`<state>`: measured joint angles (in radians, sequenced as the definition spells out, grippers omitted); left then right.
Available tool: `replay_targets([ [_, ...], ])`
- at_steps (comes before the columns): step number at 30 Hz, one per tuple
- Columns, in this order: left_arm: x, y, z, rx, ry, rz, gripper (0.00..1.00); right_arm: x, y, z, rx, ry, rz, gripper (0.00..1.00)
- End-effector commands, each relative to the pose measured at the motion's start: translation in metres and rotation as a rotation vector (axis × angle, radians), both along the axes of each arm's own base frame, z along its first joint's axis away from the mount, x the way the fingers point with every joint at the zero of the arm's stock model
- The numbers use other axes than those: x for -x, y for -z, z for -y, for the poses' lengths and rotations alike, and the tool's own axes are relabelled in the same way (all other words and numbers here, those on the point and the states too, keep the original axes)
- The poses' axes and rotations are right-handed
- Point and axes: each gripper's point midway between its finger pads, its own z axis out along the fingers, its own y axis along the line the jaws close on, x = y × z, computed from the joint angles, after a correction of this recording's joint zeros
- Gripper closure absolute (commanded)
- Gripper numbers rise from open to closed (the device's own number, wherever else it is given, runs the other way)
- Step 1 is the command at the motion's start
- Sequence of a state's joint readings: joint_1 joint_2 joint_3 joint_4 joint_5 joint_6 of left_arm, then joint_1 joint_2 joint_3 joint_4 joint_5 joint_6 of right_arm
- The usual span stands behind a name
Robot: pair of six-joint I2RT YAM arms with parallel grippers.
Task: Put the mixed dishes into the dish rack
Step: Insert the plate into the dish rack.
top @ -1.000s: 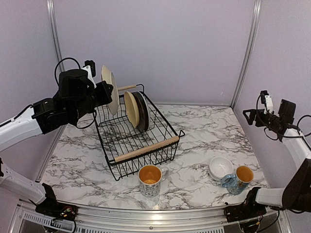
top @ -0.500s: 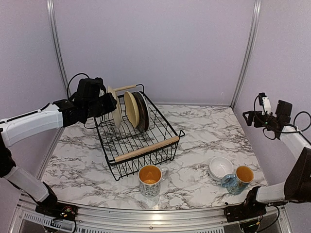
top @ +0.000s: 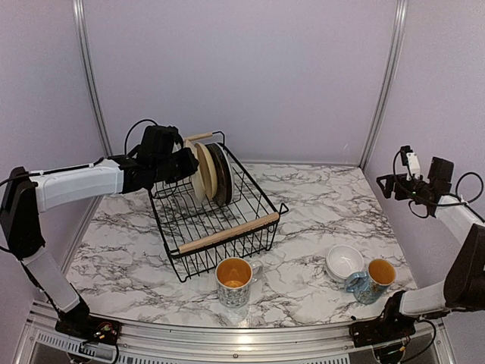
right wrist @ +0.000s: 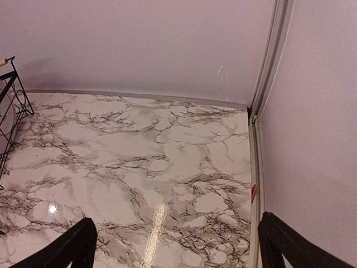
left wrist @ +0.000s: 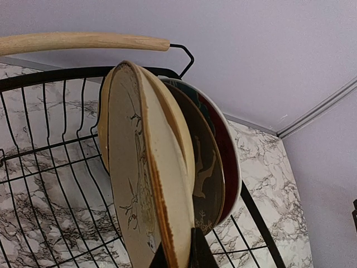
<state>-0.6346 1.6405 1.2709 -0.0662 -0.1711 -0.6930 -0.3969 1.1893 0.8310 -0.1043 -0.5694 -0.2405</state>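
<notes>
**Seat the plate upright**

Leave two patterned orange-lined mugs and small white bowls up front. Lower the round tan ceramic plate, pinched tight at its rim by the left gripper, straight into the black wire dish rack beside the standing plates. Leave the right gripper gaping, empty. Since a second ago: brought down from above the rack.

- Dish rack: on the worktop, left of the middle, set slantwise.
- Plates: upright on edge in the far end of the rack, side by side.
- Leftmost plate: pinched at its rim in the left pincer.
- Mug: on the worktop, just before the rack's near end.
- Bowls: stacked, near right.
- Second mug: just beside the bowls, on their right.
- Right pincer: above the far right edge, well apart from all dishes.
</notes>
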Motion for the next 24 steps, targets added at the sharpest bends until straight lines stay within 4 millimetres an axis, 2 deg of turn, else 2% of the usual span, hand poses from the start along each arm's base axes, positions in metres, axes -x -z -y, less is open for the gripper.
replay_targets([
  [1, -0.019, -0.072, 0.001, 0.131, -0.022, 0.189, 1.0, 0.001, 0.0, -0.007, 0.004, -0.04, 0.012, 0.02],
  [24, -0.044, -0.031, 0.005, 0.102, -0.031, 0.145, 1.0, -0.004, 0.014, -0.007, -0.021, -0.059, -0.029, 0.02],
])
